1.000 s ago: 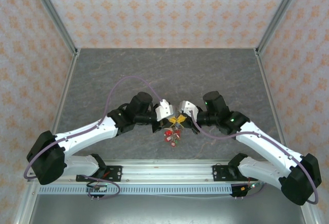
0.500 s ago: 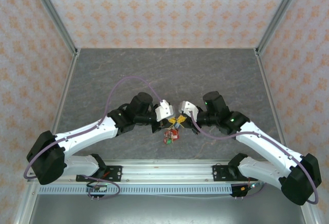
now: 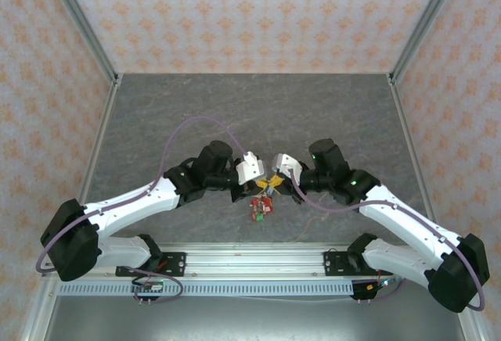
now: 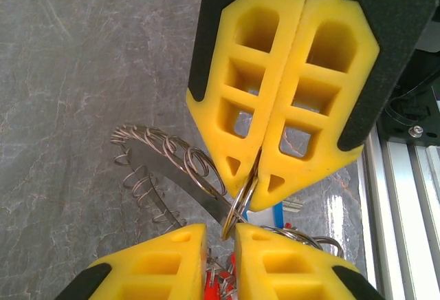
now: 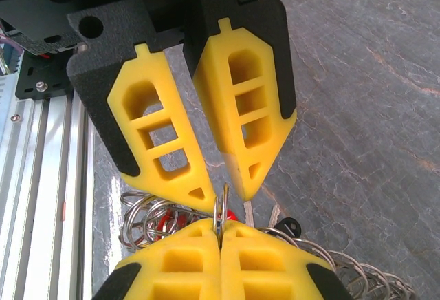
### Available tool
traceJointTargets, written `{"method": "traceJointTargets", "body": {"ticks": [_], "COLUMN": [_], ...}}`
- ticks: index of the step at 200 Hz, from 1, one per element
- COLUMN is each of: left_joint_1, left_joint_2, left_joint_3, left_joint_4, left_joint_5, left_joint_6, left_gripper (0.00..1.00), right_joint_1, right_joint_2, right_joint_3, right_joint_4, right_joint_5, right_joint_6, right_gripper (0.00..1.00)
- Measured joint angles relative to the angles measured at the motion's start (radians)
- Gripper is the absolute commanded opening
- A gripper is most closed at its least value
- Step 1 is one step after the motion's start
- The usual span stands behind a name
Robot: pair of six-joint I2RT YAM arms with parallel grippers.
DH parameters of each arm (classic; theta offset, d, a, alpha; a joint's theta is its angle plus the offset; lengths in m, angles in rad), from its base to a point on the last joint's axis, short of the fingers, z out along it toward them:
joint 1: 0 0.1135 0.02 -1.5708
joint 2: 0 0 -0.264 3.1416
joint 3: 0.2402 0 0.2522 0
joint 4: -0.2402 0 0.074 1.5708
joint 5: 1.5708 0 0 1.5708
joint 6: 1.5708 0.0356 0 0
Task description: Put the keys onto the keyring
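Your right gripper [image 5: 220,224] is clamped tight on a small split ring [image 4: 240,201]. Your left gripper [image 4: 220,231] has its fingers slightly apart around it. The keyring [image 4: 165,166] trails off beside them, keys [image 3: 261,206] bunched underneath.

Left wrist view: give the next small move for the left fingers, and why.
Probably close the left fingers on the small ring: they stand apart on either side of it, while the right fingers are shut on its upper part. A second grip might steady it.
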Motion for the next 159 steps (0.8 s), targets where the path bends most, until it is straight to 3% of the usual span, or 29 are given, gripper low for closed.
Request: {"method": "traceJointTargets", "body": {"ticks": [106,126,151,159], "left_joint_1": [0.000,0.000,0.000,0.000], "left_joint_2": [0.010,0.017,0.021,0.021], "left_joint_3": [0.035,0.043,0.049,0.050], "left_joint_4": [-0.038,-0.049,-0.063,-0.066], "left_joint_5": [0.041,0.047,0.050,0.049], "left_joint_6": [0.026,0.027,0.032,0.040], "left_gripper": [0.23,0.17,0.00,0.00], "right_joint_1": [0.000,0.000,-0.001,-0.001], "right_joint_2": [-0.003,-0.003,-0.004,-0.006], "right_joint_3": [0.000,0.000,0.000,-0.002], "right_joint_4": [0.001,0.001,0.002,0.004], "right_joint_5": [-0.023,-0.022,-0.018,-0.014], "right_joint_6": [-0.008,-0.007,-0.007,-0.007], "right_gripper": [0.00,0.00,0.01,0.02]}}
